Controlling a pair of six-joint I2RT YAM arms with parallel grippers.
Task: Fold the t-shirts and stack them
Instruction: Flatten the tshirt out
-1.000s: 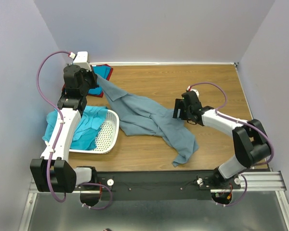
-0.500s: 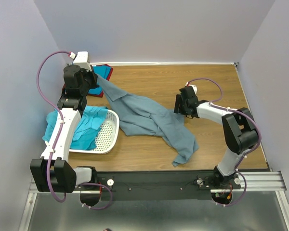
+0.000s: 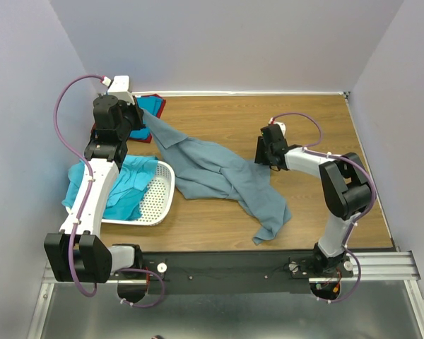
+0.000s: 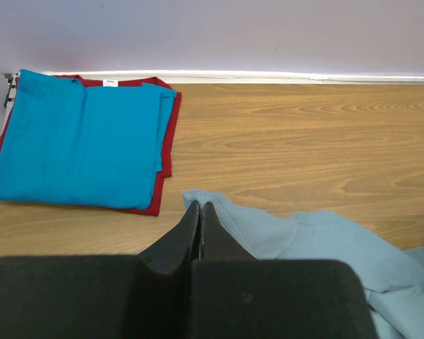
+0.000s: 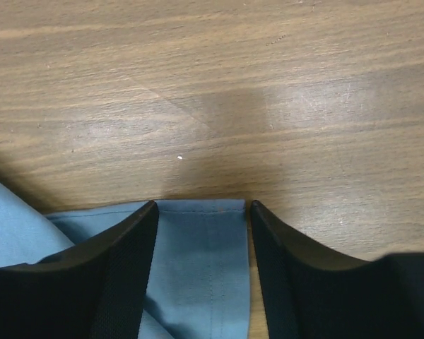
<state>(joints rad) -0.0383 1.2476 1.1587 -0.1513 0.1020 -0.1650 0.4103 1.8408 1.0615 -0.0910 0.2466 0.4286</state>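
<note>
The left gripper (image 4: 200, 205) sits at the far-left corner of the wooden table (image 3: 283, 113). Its two fingers are pressed together, with no gap visible between them, and one corner of the grey-blue t-shirt (image 3: 212, 169) is pinched at the tips. From that corner the cloth runs diagonally toward the near right. It is lifted at the gripper end and lies crumpled flat on the table across the middle, and one narrow section trails toward the near edge. The right gripper (image 5: 203, 206) is low over the table at the right-hand edge of the same shirt. Its fingers stand apart and straddle a stitched hem of the cloth, which lies flat on the wood between them. The wrist view does not show whether the pads touch the fabric, and the hem is not clamped. Beyond the left gripper, against the back wall, the blue t-shirt (image 4: 78, 141) lies folded on top of the folded red t-shirt (image 4: 166, 159). The red one shows only as a narrow border around the sides of the stack. The turquoise t-shirt (image 3: 124, 187) is unfolded and bunched in the white perforated basket (image 3: 162, 194) on the left side of the table – part of it hangs over the basket's left rim. The basket stands just beside the near-left edge of the grey-blue t-shirt.
</note>
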